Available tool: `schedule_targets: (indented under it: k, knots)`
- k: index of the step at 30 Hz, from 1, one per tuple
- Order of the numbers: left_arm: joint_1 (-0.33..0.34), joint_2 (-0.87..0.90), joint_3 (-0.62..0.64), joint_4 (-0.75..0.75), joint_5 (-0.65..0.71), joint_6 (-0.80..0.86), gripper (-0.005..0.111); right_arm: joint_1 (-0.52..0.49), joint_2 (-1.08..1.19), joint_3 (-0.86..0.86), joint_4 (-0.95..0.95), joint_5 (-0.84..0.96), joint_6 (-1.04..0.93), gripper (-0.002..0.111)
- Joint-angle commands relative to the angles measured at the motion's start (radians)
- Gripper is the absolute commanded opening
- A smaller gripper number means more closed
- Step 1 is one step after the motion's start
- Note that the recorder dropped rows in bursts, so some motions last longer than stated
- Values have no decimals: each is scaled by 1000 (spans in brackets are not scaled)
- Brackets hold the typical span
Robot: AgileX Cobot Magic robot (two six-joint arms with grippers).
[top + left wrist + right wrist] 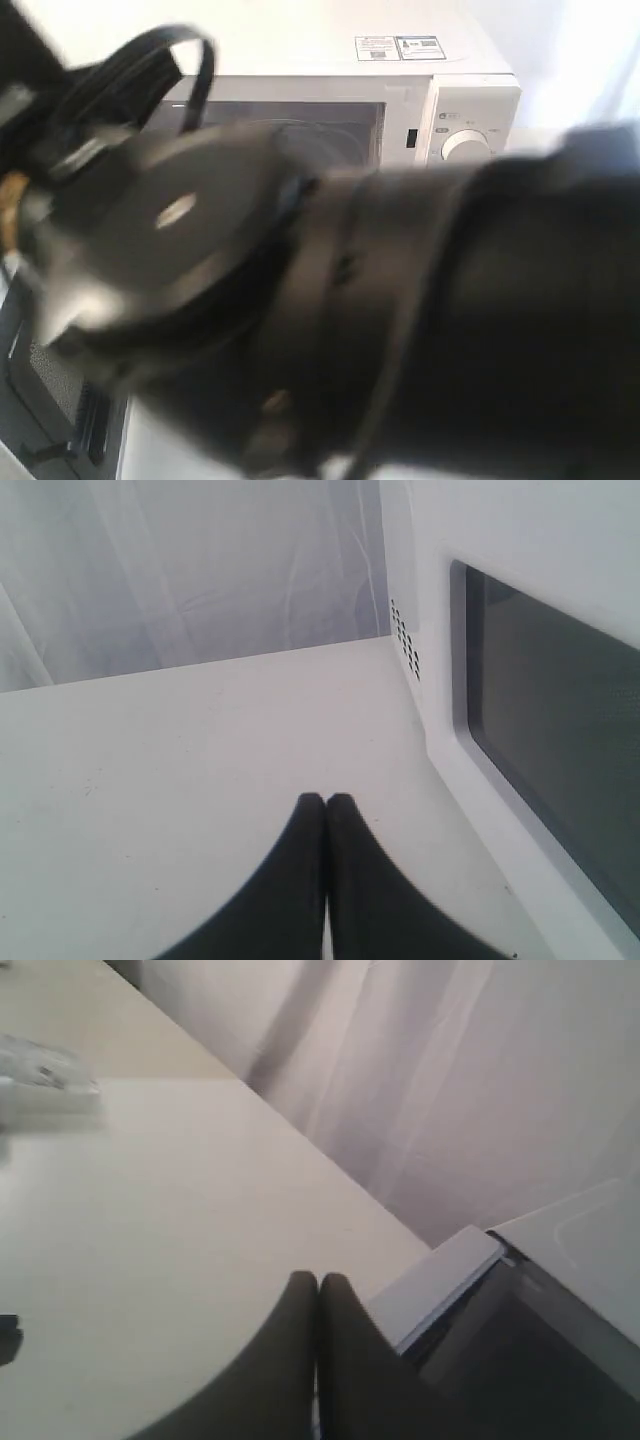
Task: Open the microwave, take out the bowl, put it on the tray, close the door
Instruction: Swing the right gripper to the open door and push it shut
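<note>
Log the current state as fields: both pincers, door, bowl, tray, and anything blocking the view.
left pincer: shut, empty, above the table beside a dark window
right pincer: shut, empty, above the table near a microwave corner
door: seemingly swung open on the left, mostly hidden
bowl: not in view
tray: not in view
exterior view: largely blocked by a dark arm

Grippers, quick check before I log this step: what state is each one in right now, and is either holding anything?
Left gripper: closed, holding nothing.
Right gripper: closed, holding nothing.
</note>
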Motion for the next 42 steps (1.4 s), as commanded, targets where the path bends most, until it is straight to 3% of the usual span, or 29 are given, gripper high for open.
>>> schedule_targets:
  k: [1, 3, 8, 14, 26, 31, 35, 42]
  knots:
    - [-1, -2, -3, -8, -4, 0, 0, 100, 143, -114, -3, 361, -103, 0]
    - [-1, -2, -3, -8, -4, 0, 0, 109, 190, -177, -3, 383, -133, 0]
    - [-1, -2, -3, -8, -4, 0, 0, 110, 229, -246, -3, 211, -162, 0]
    - [-1, -2, -3, -8, -4, 0, 0, 109, 240, -256, -3, 412, -267, 0]
    - [-1, -2, -3, -8, -4, 0, 0, 101, 323, -256, 19, 461, -544, 0]
    - [-1, -2, -3, -8, -4, 0, 0, 77, 369, -254, 15, 717, -792, 0]
    - [-1, -2, -3, -8, -4, 0, 0, -20, 336, -224, 122, 717, -885, 0]
    - [-1, -2, -3, -8, -4, 0, 0, -416, 310, -201, 75, 717, -828, 0]
